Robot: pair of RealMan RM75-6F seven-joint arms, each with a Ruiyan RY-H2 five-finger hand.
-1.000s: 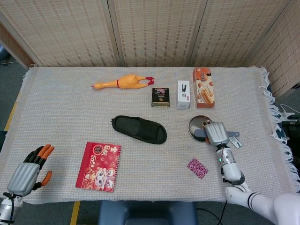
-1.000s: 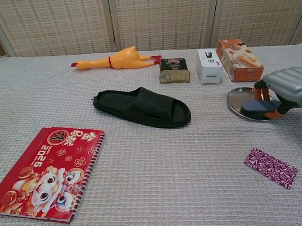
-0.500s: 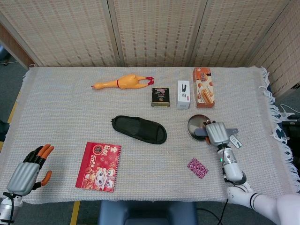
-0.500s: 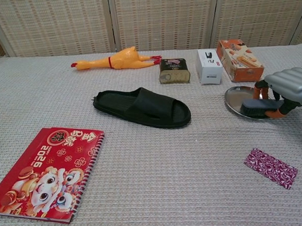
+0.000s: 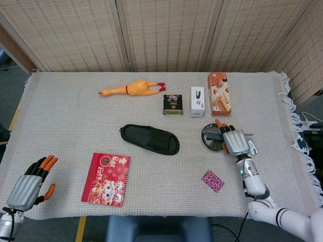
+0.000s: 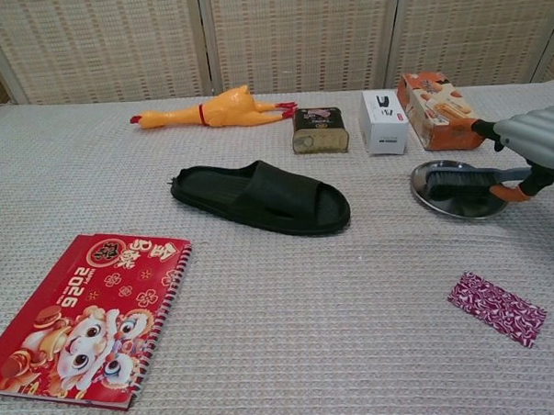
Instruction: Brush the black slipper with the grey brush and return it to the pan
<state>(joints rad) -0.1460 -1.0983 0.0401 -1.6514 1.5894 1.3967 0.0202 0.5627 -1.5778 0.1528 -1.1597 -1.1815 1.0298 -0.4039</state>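
grey bristles mark the brush [image 6: 462, 182], which lies in the round metal pan [image 6: 439, 199] at the right side of the table; its head points left across the pan and its thin handle runs right to the right hand [image 6: 536, 144]. in the chest view the handle meets that hand's orange-tipped thumb, and the fingers [image 6: 484, 129] reach forward above the brush, so the brush looks pinched by its handle end, though the exact contact is hard to make out. from the head view the same right hand [image 5: 235, 141] sits at the pan's [image 5: 206, 139] near right edge, fingers extended over the dish.

left of the pan, well apart from it, the black slipper [image 6: 262, 198] lies flat on the woven grey cloth [image 6: 264, 337], toe end toward the right, untouched by either hand.

behind the pan stand an orange snack box [image 6: 439, 108], a white box [image 6: 385, 122] and a dark tin [image 6: 319, 130] in a row, and a yellow rubber chicken [image 6: 213, 110] lies further left. a red spiral calendar [image 6: 86, 319] rests near the front left, and a small patterned maroon packet [image 6: 496, 307] lies in front of the pan.

the left hand [image 5: 30, 183] rests at the near left corner, well apart from everything, holding nothing, its orange-tipped fingers loosely spread.
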